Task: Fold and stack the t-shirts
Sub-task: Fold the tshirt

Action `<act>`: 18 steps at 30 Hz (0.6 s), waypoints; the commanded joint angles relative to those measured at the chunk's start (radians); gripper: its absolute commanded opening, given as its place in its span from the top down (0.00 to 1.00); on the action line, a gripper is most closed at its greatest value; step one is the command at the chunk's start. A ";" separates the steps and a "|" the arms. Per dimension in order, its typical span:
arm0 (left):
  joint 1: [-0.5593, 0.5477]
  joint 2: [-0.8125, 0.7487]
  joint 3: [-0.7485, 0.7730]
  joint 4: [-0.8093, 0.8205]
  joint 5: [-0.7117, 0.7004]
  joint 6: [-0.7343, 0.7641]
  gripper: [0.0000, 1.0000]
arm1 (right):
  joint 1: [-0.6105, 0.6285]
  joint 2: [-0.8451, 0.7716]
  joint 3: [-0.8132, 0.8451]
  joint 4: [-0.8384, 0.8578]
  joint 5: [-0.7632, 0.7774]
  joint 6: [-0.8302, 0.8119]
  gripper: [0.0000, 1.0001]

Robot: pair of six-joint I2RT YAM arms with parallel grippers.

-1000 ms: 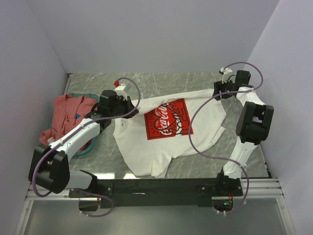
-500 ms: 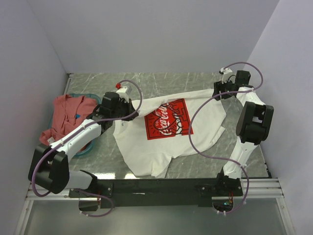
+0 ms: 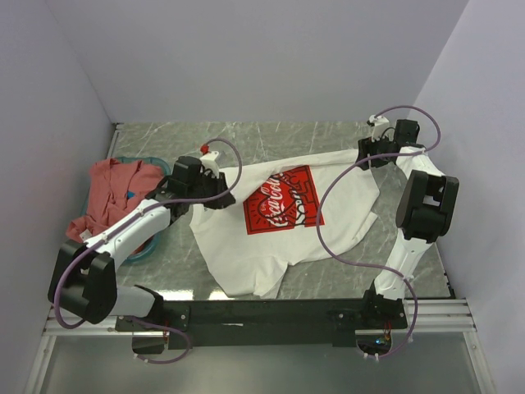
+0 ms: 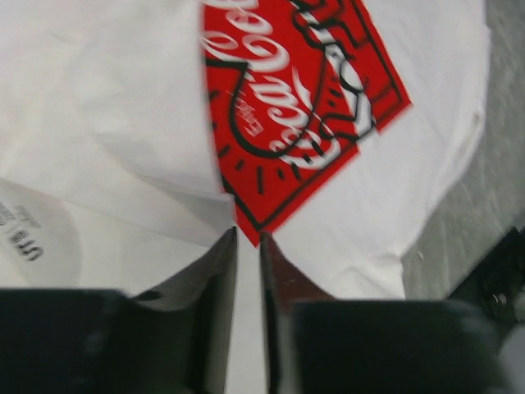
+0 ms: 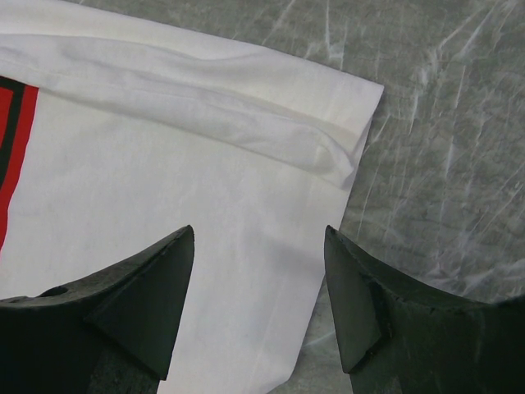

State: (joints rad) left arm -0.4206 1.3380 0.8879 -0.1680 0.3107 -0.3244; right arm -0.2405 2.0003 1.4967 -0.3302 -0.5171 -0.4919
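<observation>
The white t-shirt (image 3: 246, 250) with a red Coca-Cola print (image 3: 281, 199) lies spread on the marble table. My left gripper (image 3: 220, 195) is at its left shoulder, slightly open above the white cloth; in the left wrist view (image 4: 248, 234) cloth fills the narrow gap and the print (image 4: 287, 107) lies just ahead. My right gripper (image 3: 366, 152) is open over the shirt's far right corner; in the right wrist view (image 5: 258, 234) its jaws hover above the hem (image 5: 164, 189), apart from it. The salmon-red t-shirt (image 3: 107, 193) lies crumpled at the left.
A teal basket (image 3: 146, 252) sits under the salmon shirt at the left wall. Grey walls close in on the left, back and right. Bare marble (image 3: 271, 135) shows behind the white shirt. Purple cables loop over both arms.
My left gripper has moved slightly toward the front of the table. The right arm has not moved.
</observation>
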 commanded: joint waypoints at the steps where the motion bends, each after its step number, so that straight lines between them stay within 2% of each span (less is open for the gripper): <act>1: -0.004 0.030 0.039 -0.066 0.263 0.041 0.73 | -0.006 -0.005 -0.010 0.005 -0.008 -0.004 0.29; 2: -0.006 0.050 0.042 -0.082 0.296 0.059 0.65 | -0.006 -0.005 -0.010 0.006 -0.006 -0.002 0.29; 4: -0.012 0.049 0.037 -0.105 0.333 0.079 0.59 | -0.006 -0.005 -0.013 0.006 -0.008 -0.002 0.29; 7: -0.015 -0.041 0.003 -0.088 0.173 0.067 0.50 | -0.006 -0.009 -0.018 0.005 -0.009 -0.004 0.29; 8: -0.015 -0.103 -0.006 -0.067 0.045 0.045 0.44 | -0.006 -0.011 -0.019 0.005 -0.012 -0.008 0.29; 9: -0.014 -0.126 -0.012 -0.065 -0.016 0.035 0.41 | -0.006 -0.014 -0.019 0.000 -0.015 -0.010 0.29; 11: -0.014 -0.169 -0.007 -0.071 -0.144 0.025 0.39 | -0.006 -0.011 -0.009 -0.024 -0.026 -0.031 0.28; 15: -0.012 -0.195 0.006 -0.126 -0.293 0.042 0.38 | -0.005 0.029 0.098 -0.189 -0.102 -0.073 0.28; 18: -0.014 -0.226 -0.018 -0.142 -0.387 0.044 0.37 | -0.006 0.060 0.166 -0.217 -0.106 -0.005 0.29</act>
State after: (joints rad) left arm -0.4335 1.1355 0.8726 -0.2813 0.1047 -0.2893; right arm -0.2409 2.0300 1.5681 -0.4808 -0.5777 -0.5243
